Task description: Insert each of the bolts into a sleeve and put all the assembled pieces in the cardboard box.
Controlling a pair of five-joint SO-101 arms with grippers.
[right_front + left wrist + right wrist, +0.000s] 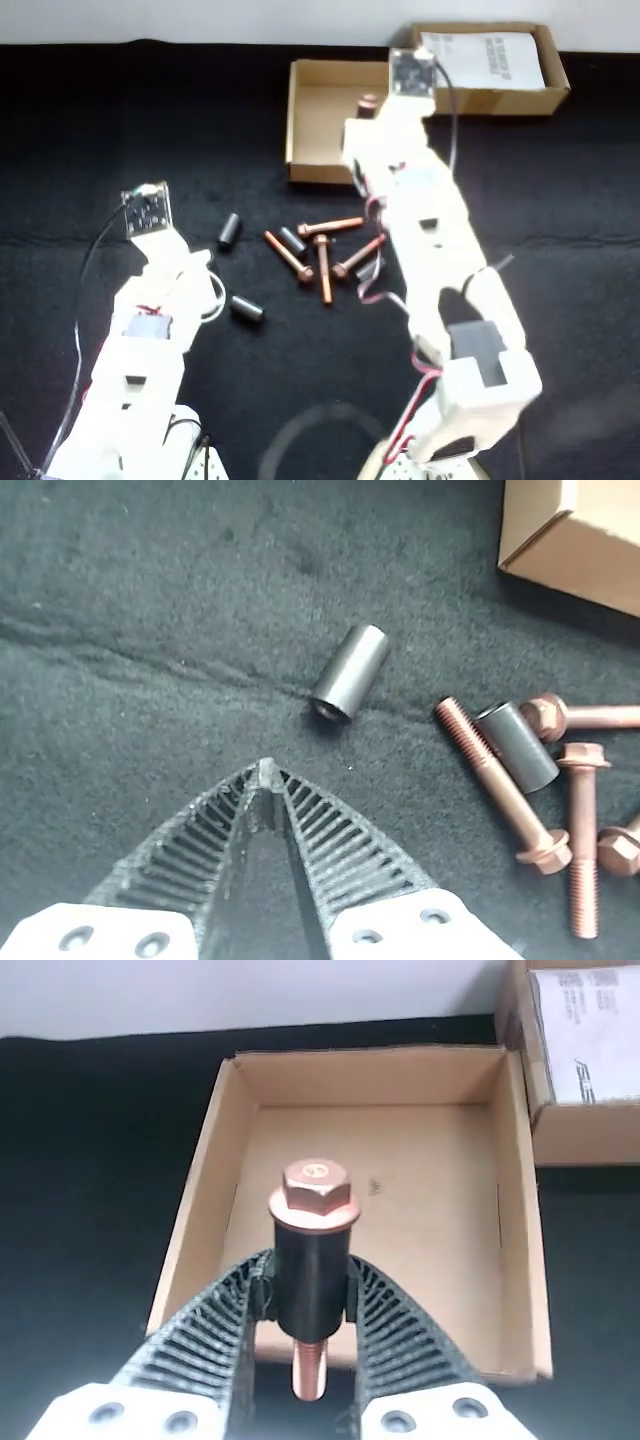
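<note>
right wrist view: copper bolt in dark sleeve

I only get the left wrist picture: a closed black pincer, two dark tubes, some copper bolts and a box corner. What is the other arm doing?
Observer: The right pincer is shut on an assembled piece, a bolt pushed through a sleeve.
Operator: Where is it holding that?
Observer: Upright over the open cardboard box, bolt head on top.
Operator: Are my two tubes the only loose ones?
Observer: No. In the high view, a third sleeve lies by itself on the black cloth.
</note>
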